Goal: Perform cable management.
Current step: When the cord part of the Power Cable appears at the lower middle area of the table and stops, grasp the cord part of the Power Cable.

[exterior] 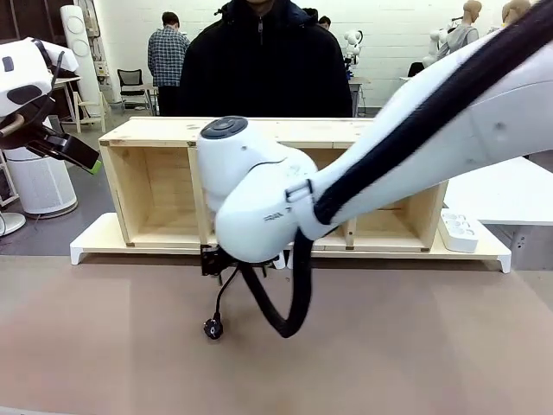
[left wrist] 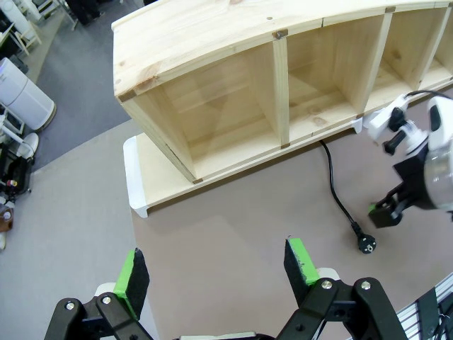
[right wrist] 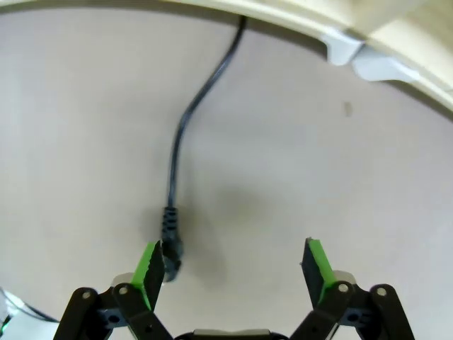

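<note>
The cable (right wrist: pixel 180 134) is a thin black cord running out from under the wooden shelf (exterior: pixel 285 130) onto the brown table. It ends in a black plug (right wrist: pixel 170 242) (exterior: pixel 212 328), which also lies on the table in front of the shelf. My right gripper (right wrist: pixel 233 273) hangs open well above the table, and the plug lies beside its left fingertip, not between the pads. In the front view this gripper (exterior: pixel 210 261) is mostly hidden behind its own wrist. My left gripper (left wrist: pixel 216 269) is open and empty, held high at the far left (exterior: pixel 86 160). From there I see the cable (left wrist: pixel 338 195) and the right gripper (left wrist: pixel 396 205).
The shelf (left wrist: pixel 212 106) lies on its side on a white-footed base (exterior: pixel 95 242) with open compartments facing me. A white power strip (exterior: pixel 458 229) rests on the base's right end. A person in black stands behind the shelf. Bare brown tabletop stretches in front.
</note>
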